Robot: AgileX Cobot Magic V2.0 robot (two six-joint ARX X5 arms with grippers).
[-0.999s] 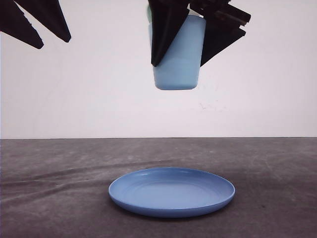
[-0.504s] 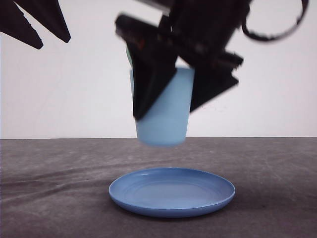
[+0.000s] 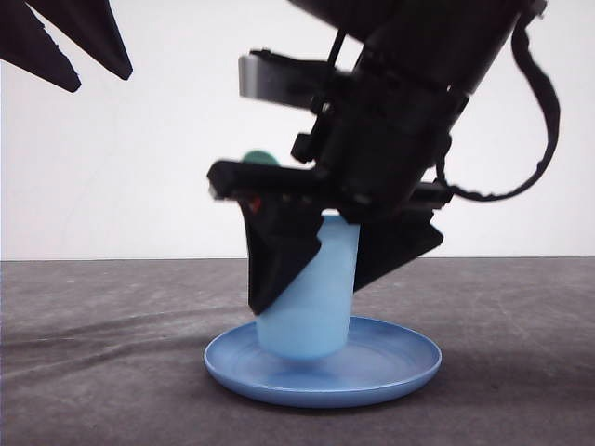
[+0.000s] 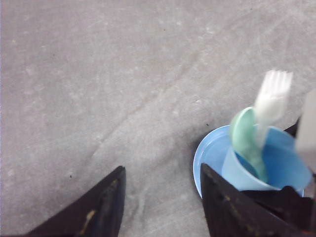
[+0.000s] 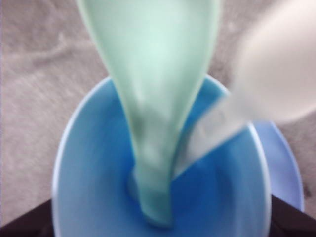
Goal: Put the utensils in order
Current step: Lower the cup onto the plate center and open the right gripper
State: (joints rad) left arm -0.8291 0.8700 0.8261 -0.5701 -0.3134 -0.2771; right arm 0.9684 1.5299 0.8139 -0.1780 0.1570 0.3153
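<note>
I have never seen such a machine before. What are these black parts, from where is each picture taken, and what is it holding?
This is a robot with two arms, each ending in a black two-fingered gripper. The front picture looks forward over a grey table. There the right gripper is shut on a light blue cup, whose base sits on or just above a round blue plate. The left gripper hangs open and empty, high up. The other two pictures come from cameras on the wrists. The left wrist one looks down on the cup: a mint-green spoon and a white fork stand inside it. The right wrist one looks straight into the cup.
</note>
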